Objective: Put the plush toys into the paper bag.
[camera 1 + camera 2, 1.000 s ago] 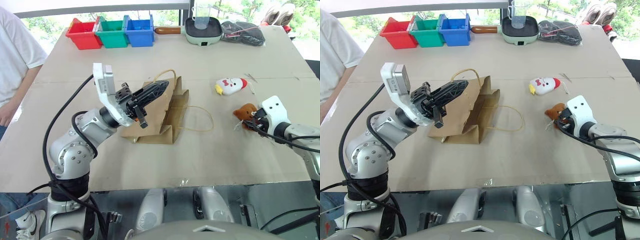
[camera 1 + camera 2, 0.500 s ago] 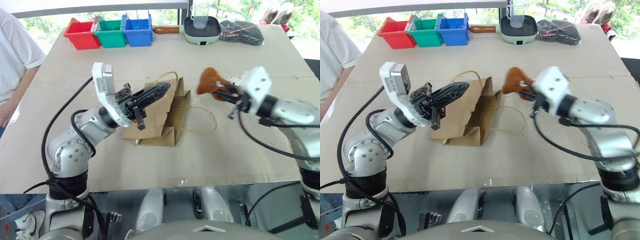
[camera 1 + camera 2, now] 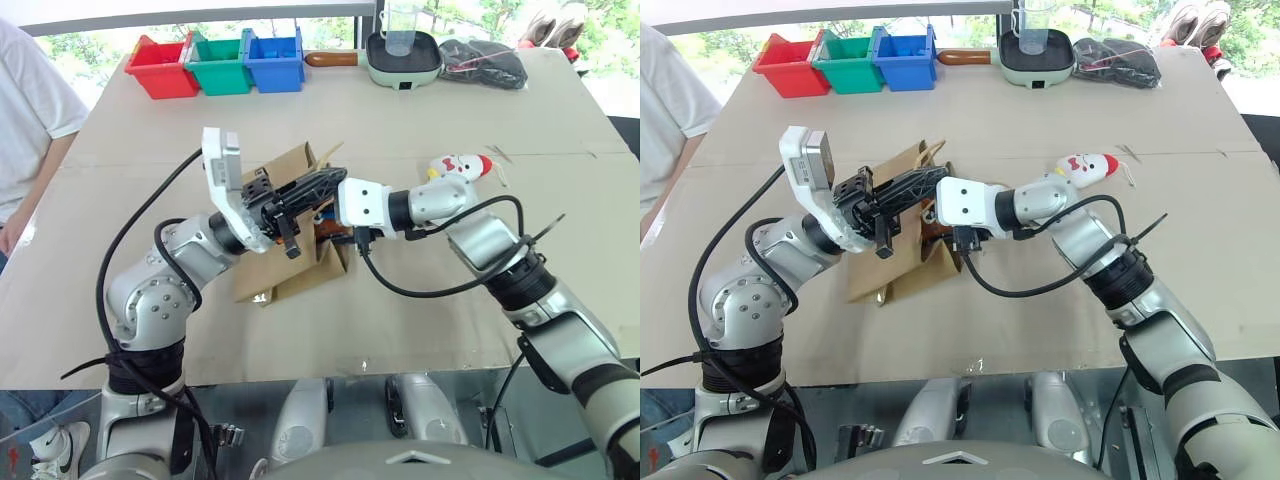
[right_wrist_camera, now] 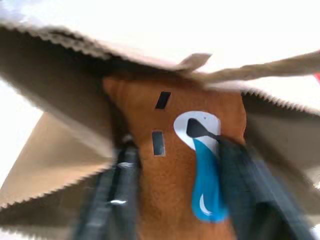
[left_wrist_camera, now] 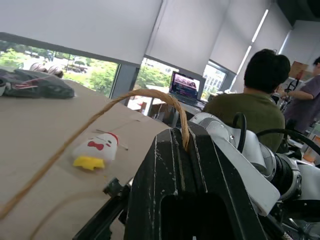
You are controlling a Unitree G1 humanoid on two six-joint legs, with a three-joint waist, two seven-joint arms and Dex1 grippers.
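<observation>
The brown paper bag [image 3: 262, 278] lies mid-table with its mouth lifted. My left gripper [image 3: 335, 178] is shut on one tan loop handle [image 5: 125, 100] and holds that mouth up. From the right, my right gripper [image 4: 175, 147] reaches into the mouth. The brown bear head with the blue tear [image 4: 145, 110] sits between its spread fingers [image 4: 125, 190], under the bag's serrated rim. I cannot tell whether the fingers still press on it. The white chicken [image 3: 460, 167] lies on the table to the right of the bag, apart from both grippers.
Red [image 3: 165, 68], green [image 3: 222, 65] and blue [image 3: 277, 62] bins line the table's far edge, beside a green pan holding a cup [image 3: 405, 55] and a black bag [image 3: 490, 62]. A person in white [image 3: 30, 110] stands at the left edge.
My right arm swung left, carrying the bear from the table's right side into the bag's mouth, and its fingers have spread. The bag's mouth now stands higher. The left gripper has moved a little to the right.
</observation>
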